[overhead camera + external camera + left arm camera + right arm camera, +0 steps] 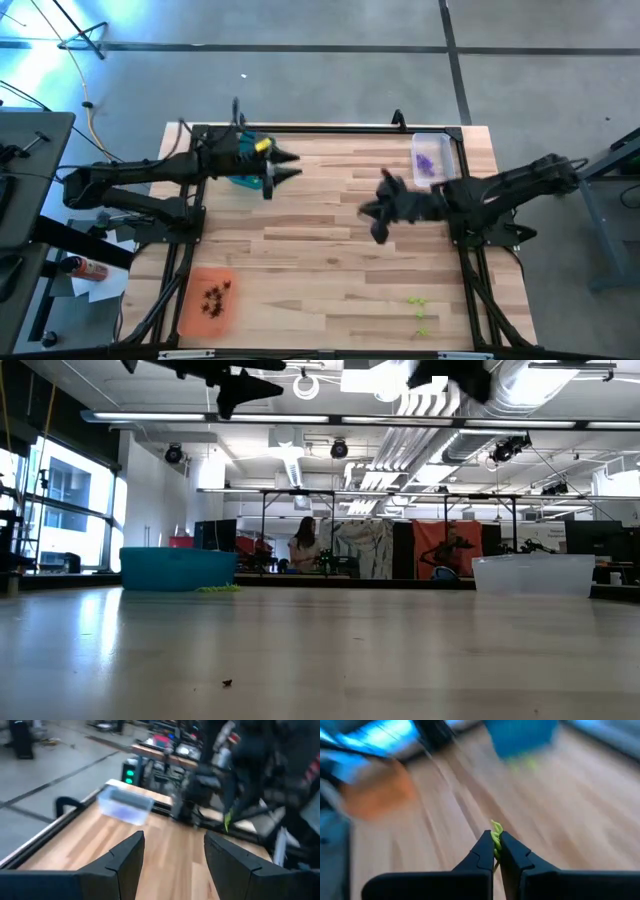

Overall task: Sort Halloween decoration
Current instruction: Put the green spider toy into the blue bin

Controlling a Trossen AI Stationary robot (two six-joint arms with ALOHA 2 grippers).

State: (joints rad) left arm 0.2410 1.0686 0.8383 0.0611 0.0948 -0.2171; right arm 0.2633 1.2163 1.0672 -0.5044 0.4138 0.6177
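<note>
My right gripper (372,212) hangs above the middle of the table, shut on a lime green Halloween decoration (495,836). My left gripper (296,165) is open and holds nothing, level above the teal tray (243,178) at the far left. More lime green trinkets (418,310) lie on the table near the front right, and others (218,589) lie beside the teal tray. Purple trinkets (426,164) lie in the clear tray (447,150). Dark ones (215,298) lie in the orange tray (190,310). My right gripper pinches the lime green trinket (496,844) between its two fingertips (485,851). A curl of it (495,826) sticks out past the tips. The trinket is lifted clear of the table, and the gripper slants downward.
One small dark trinket (227,682) lies alone on the wood near the front edge. The table's black frame (330,128) runs along the far edge. Bare wood lies between the trays in the table's middle. A person shows in the room far behind the table.
</note>
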